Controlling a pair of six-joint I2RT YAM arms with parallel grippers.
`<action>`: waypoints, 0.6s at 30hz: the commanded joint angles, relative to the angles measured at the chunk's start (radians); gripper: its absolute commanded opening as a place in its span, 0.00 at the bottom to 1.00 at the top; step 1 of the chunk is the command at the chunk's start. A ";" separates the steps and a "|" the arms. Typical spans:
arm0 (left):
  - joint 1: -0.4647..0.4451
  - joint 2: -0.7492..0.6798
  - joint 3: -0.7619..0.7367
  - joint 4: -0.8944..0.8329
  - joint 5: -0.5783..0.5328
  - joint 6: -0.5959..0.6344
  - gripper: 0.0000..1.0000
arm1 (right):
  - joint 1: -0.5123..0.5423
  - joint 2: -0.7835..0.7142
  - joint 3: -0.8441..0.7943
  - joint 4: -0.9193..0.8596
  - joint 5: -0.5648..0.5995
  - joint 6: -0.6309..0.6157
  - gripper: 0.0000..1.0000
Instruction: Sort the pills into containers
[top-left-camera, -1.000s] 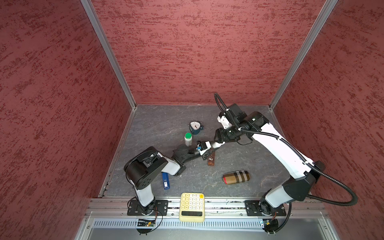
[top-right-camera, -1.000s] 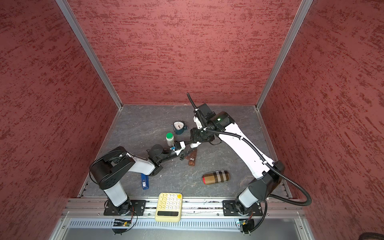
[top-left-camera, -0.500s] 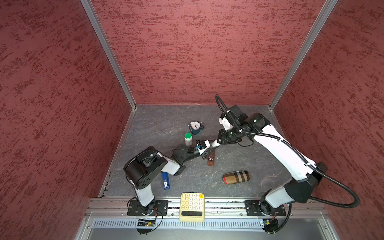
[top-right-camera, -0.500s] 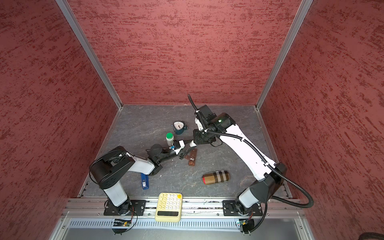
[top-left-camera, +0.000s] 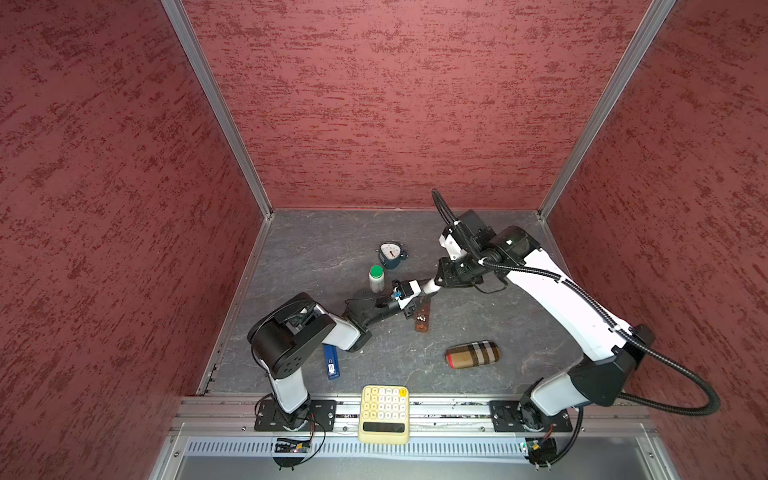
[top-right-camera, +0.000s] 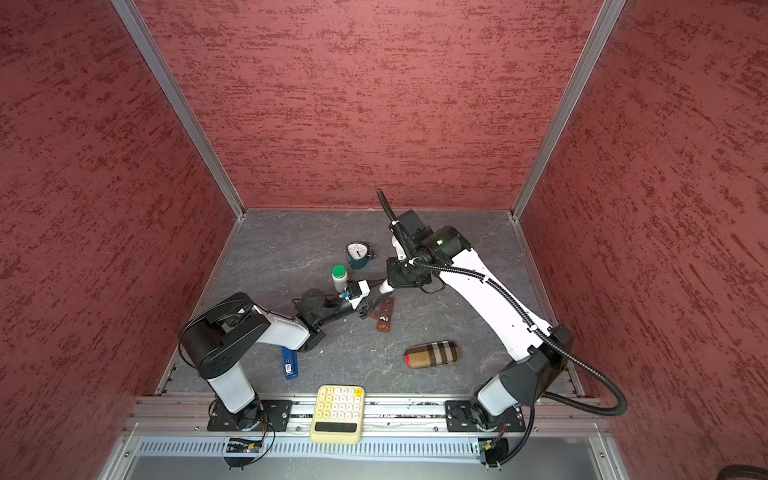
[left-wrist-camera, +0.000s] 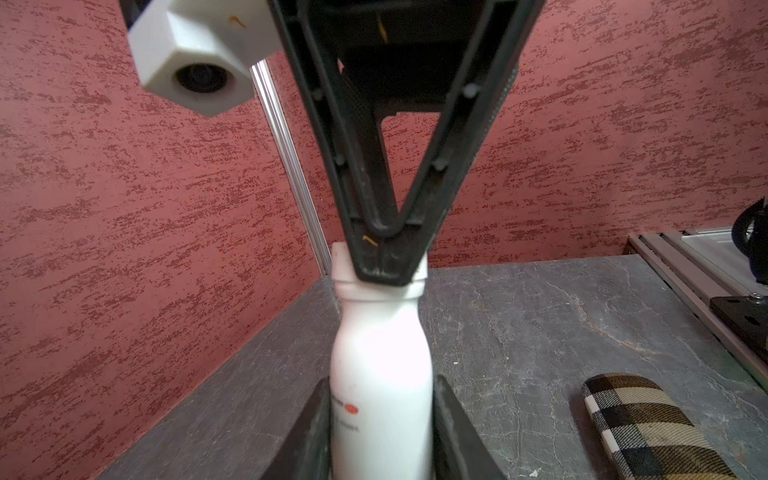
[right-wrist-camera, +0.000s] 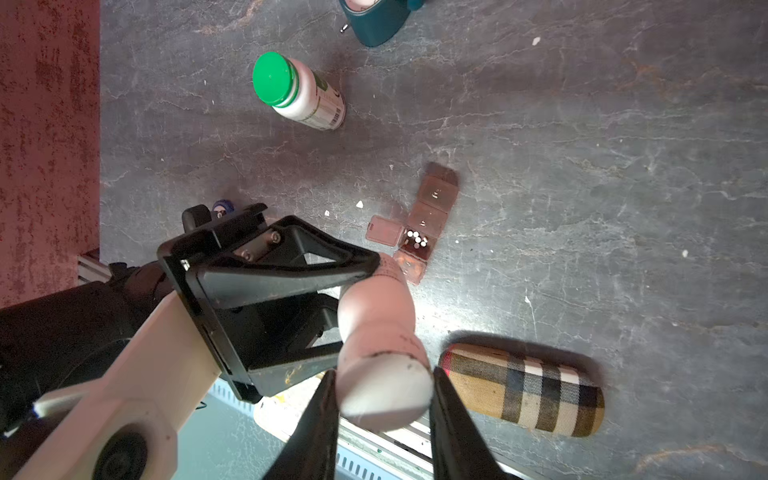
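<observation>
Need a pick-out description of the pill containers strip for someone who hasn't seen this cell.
On the grey table, draw a line from the green-capped bottle to the plaid case; the containers lie about midway. They form a thin brown translucent strip of square compartments, one lid flipped open over white pills, unlike the rounder, opaque neighbours.

1. The white bottle (left-wrist-camera: 380, 365) runs off the edge of the left wrist view at its base, and the right fingers (left-wrist-camera: 440, 166) cover its top.
2. The dial gauge (right-wrist-camera: 376, 20), apart from the bottle, is cut off by the right wrist view's edge.
3. In both top views the pills (top-left-camera: 421, 319) in the containers (top-left-camera: 421, 328) near the bottle are too small to count.
</observation>
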 joint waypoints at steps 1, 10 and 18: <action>-0.015 -0.010 -0.007 0.009 -0.013 0.020 0.00 | 0.002 -0.010 -0.006 0.047 0.003 0.055 0.22; -0.015 -0.009 -0.009 0.009 -0.019 0.023 0.25 | -0.001 -0.011 -0.005 0.024 0.030 0.027 0.19; -0.015 0.002 -0.004 0.008 -0.038 0.014 0.67 | -0.004 0.000 0.015 -0.002 0.044 -0.012 0.19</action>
